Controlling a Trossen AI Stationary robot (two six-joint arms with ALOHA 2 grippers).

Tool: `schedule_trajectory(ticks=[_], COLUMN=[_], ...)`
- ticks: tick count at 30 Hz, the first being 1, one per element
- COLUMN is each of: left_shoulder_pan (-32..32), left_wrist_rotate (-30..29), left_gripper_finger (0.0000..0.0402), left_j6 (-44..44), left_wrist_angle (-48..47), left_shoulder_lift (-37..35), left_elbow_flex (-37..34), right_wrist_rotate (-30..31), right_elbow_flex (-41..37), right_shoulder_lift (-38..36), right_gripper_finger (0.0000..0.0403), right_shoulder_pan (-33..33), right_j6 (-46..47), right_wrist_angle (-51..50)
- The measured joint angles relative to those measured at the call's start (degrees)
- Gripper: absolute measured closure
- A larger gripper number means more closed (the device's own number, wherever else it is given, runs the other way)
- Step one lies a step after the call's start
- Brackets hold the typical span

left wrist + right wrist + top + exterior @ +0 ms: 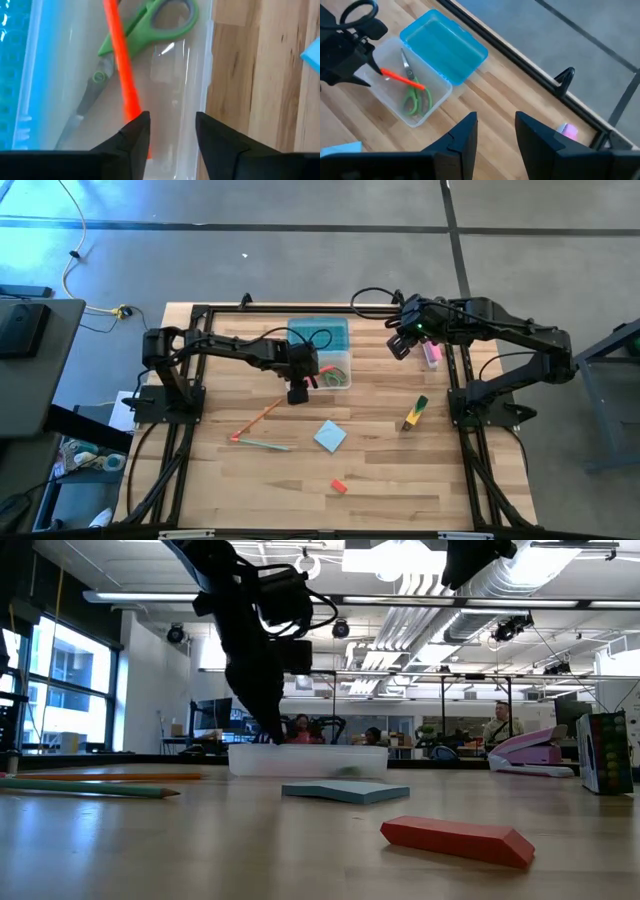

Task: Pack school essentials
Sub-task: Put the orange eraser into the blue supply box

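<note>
Two dark arms worked over a pale butcher-block table (400, 470) of jointed wooden strips, edged by a black metal frame, on a grey concrete floor. Beyond it lay an open room with exposed ducts, strip lights and tall windows, where a few people sat far off.

The clear plastic box (335, 367), with its translucent blue lid (320, 333) lying open behind it, served as my landmark. Inside it lay the green-handled scissors (145, 30) and the smooth orange-red pen (122, 65). The left gripper (170, 125) hung directly over the box, fingers parted with the pen below them, not pinched. In front of the box lay two thin pencils (258, 425), the light-blue square notepad (330, 436) and the flat red eraser (339, 486). The small yellow-green-black box (415, 413) stood off toward the right arm's side. The right gripper (495, 127) hovered beyond the box on that side, fingers apart and empty, near a pink bar (432, 354).
</note>
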Motion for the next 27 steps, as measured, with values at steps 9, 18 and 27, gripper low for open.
schedule_trajectory(ticks=[9,18,27], left_shoulder_pan=[0.2,1.0,0.5], left_wrist_rotate=[-0.2,-0.7,8.1], left_gripper_finger=[0.0240,0.0241,0.0245], left_j6=[0.2,0.6,-5.3], left_wrist_angle=[-3.7,-9.5,-7.5], left_shoulder_lift=[-6.6,-18.9,-31.3], left_elbow_flex=[0.0,0.0,-7.7], right_wrist_rotate=[-3.8,-4.0,-4.0], right_elbow_flex=[0.0,0.0,0.0], right_shoulder_lift=[0.2,2.1,5.3], right_gripper_finger=[0.0279,0.0279,0.0279], right_shoulder_pan=[2.9,9.5,16.7], right_j6=[7.3,13.1,7.6], right_wrist_angle=[1.2,9.6,30.0])
